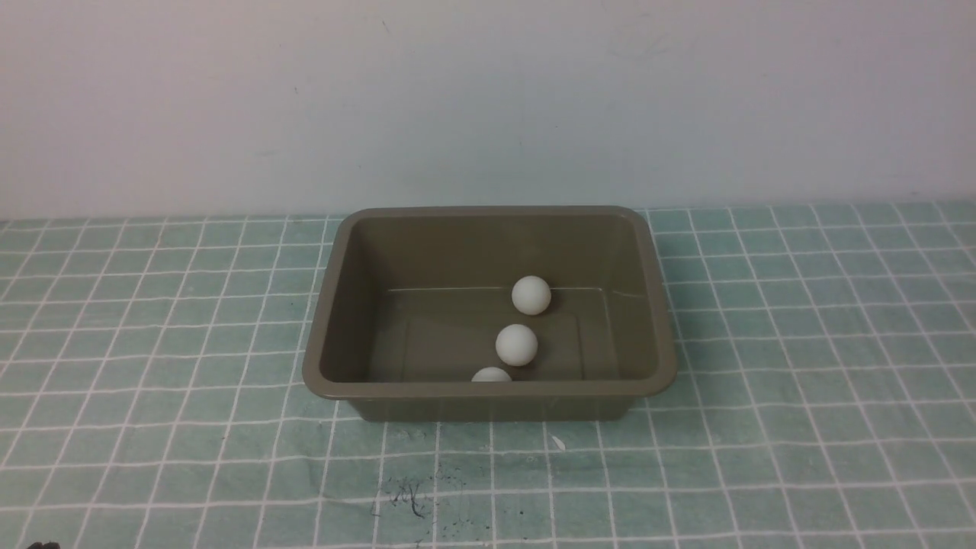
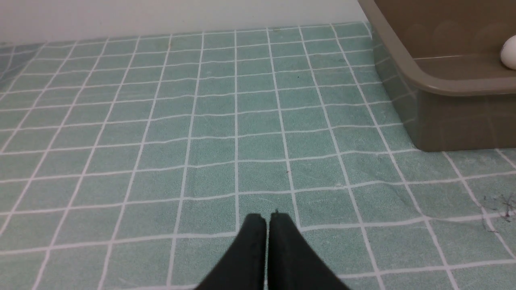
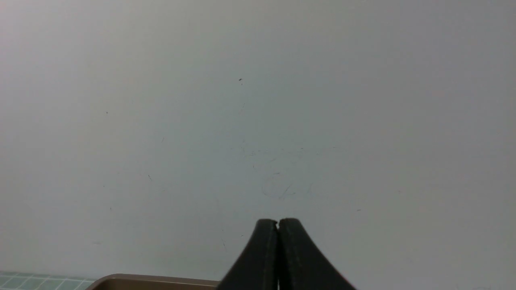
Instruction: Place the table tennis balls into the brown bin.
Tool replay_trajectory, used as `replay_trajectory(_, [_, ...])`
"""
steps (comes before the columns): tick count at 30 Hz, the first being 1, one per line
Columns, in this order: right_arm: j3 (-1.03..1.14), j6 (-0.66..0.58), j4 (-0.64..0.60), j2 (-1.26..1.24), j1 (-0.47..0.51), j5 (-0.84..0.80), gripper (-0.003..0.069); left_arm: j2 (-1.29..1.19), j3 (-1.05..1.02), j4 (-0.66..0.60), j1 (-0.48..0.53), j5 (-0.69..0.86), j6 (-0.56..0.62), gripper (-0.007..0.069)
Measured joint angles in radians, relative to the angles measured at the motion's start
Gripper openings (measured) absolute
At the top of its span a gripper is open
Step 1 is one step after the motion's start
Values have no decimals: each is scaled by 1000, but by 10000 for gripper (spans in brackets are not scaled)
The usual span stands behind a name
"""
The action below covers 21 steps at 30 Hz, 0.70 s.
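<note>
The olive-brown bin point(image 1: 328, 305) stands in the middle of the table in the front view. Three white table tennis balls lie inside it: one point(image 1: 531, 295) at the far side of the floor, one point(image 1: 516, 345) in the middle, and one point(image 1: 491, 374) half hidden behind the near rim. Neither gripper shows in the front view. In the left wrist view my left gripper point(image 2: 267, 217) is shut and empty, low over the cloth; the bin point(image 2: 435, 84) and one ball point(image 2: 509, 52) lie off to one side. My right gripper point(image 3: 277, 221) is shut and empty, facing the wall, with the bin's rim point(image 3: 153, 280) just below.
A green cloth with a white grid point(image 1: 152, 320) covers the table. A plain pale wall point(image 1: 488, 99) rises right behind the bin. Dark scuff marks point(image 1: 408, 496) stain the cloth near the front edge.
</note>
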State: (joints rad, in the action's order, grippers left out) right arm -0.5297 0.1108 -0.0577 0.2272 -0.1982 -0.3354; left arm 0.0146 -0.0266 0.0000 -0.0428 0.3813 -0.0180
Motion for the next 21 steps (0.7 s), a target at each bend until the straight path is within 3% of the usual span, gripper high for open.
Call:
replay_trajectory(15, [0,0,4,0,0,-2,-15,0,0,0,0,0,0,-5])
replay_trajectory(21, [13,-22,96,-12,6,-33,-15,0,0,0,0,0,0,-5])
